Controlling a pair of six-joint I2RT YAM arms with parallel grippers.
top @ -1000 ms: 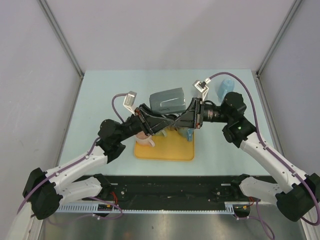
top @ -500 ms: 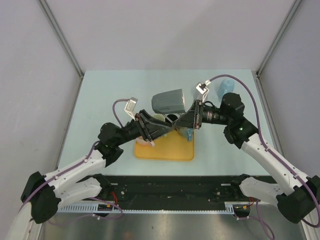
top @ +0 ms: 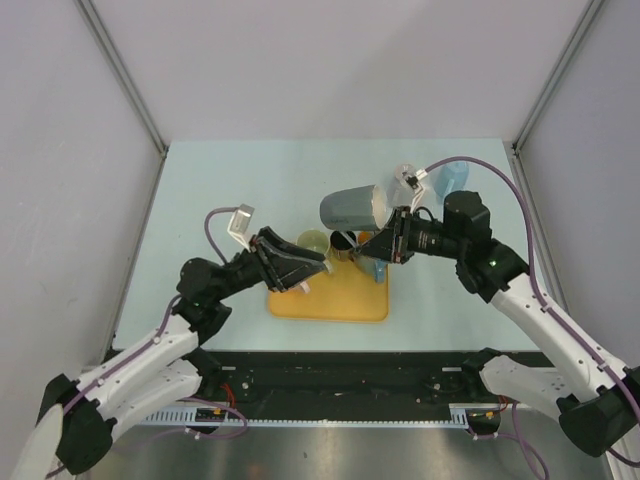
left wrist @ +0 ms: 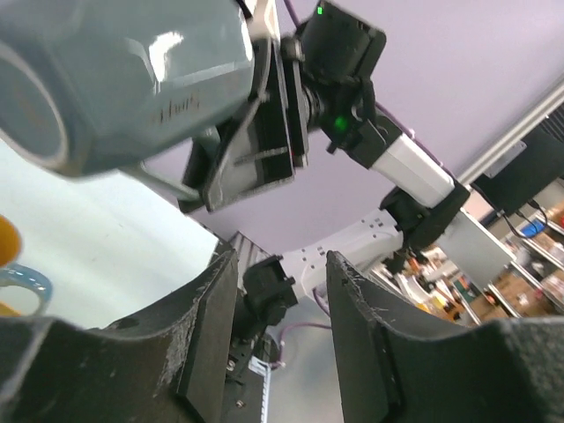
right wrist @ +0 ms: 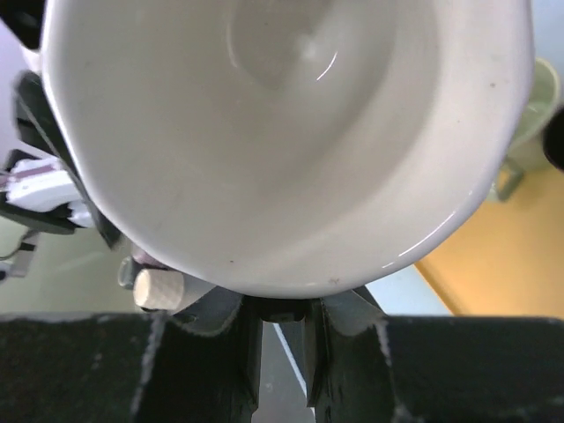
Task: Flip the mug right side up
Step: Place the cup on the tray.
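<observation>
The grey mug (top: 350,208) with a white inside hangs in the air above the orange tray (top: 330,300), tipped on its side with its mouth toward the right arm. My right gripper (top: 380,232) is shut on the mug's handle. In the right wrist view the white inside (right wrist: 282,132) fills the top, and the gripper (right wrist: 284,348) is clamped just below the rim. My left gripper (top: 308,264) is open and empty, to the left of the mug. In the left wrist view the mug (left wrist: 123,79) is above the left gripper (left wrist: 282,339).
On the tray's far edge stand a yellow-green cup (top: 312,242), a dark cup (top: 342,240), an orange cup (top: 366,240) and a blue mug (top: 378,268). A light blue cup (top: 452,178) stands at the back right. Grey walls border the table.
My left gripper has let go of the mug and drawn back toward the left and near side. My right gripper has carried the mug to the right and turned it.
</observation>
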